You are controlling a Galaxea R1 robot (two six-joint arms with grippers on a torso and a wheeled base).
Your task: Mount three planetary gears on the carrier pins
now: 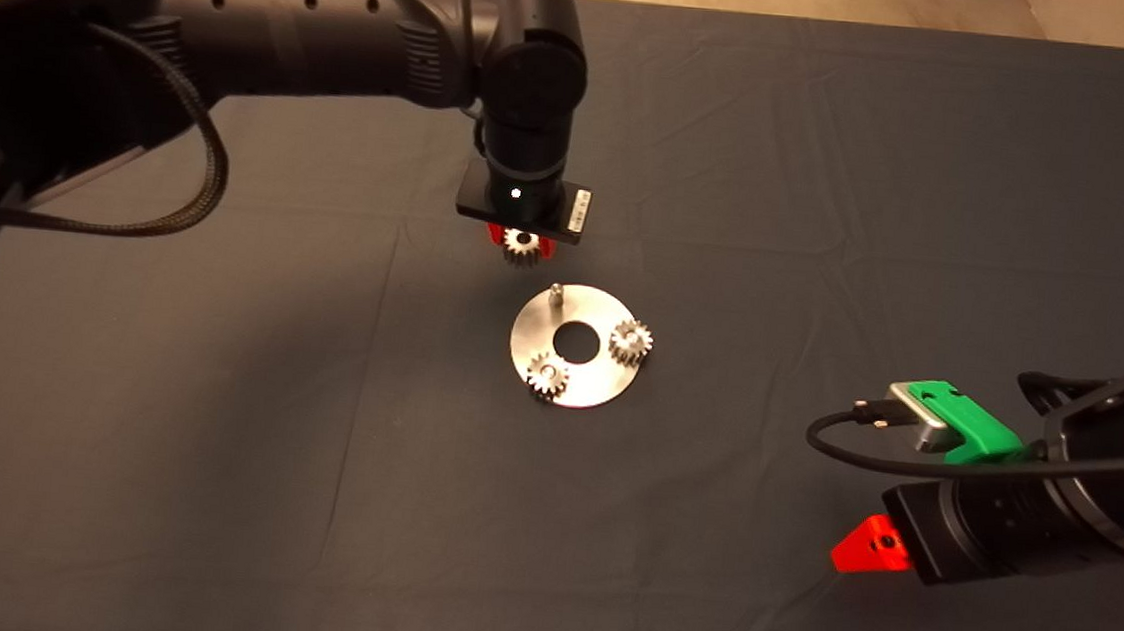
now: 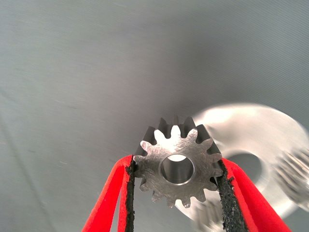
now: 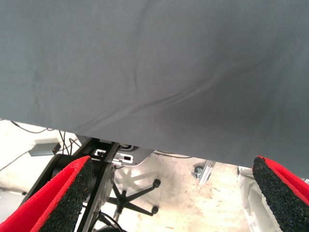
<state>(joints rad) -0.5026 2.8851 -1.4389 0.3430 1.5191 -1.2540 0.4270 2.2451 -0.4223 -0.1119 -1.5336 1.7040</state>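
Two black arms reached over the dark mat, the biggest thing in view, which covered the table from edge to edge. The left arm stretched in from the far left corner toward the middle of the mat, its wrist pointing down. The right arm lay low by the near right corner, its right gripper idle there with its two padded fingers spread wide apart and nothing between them; past the mat's edge that wrist view showed pale floor, cables and the foot of a wheeled chair.

Near the centre of the mat lay the flat silver disc with its round middle hole. Two planetary gears sat on it, one seated gear on the side toward the right edge and another seated gear on the side toward the near edge. The third of the carrier pins, the bare pin, stood upright on the disc's far side.

The left gripper hung just beyond the disc's far rim, near that bare pin. Its black pads were closed on the toothed sides of the third gear, bore facing the wrist camera, held clear of the mat.
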